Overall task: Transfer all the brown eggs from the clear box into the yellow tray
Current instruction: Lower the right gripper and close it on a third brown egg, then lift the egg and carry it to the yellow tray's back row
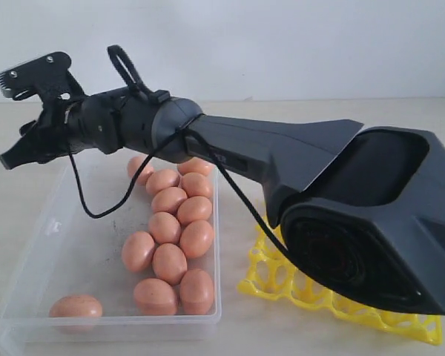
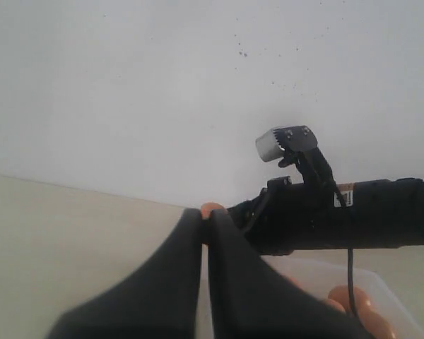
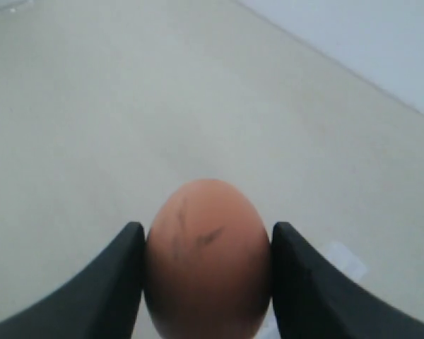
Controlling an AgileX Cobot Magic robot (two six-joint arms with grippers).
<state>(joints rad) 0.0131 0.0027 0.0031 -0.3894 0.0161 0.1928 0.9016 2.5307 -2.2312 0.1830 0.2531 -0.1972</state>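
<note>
Egg (image 3: pixel 208 258), smooth orange-brown oval, faint dark streaks

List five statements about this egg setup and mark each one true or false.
1. The right gripper grips a brown egg. True.
2. The clear box is empty. False: many brown eggs lie in it.
3. A lone egg lies apart from the cluster in the box. True.
4. Eggs fill the yellow tray's visible cups. False: the part of the yellow tray that shows holds none.
5. The left gripper stands wide open. False: its jaws are pressed together.
</note>
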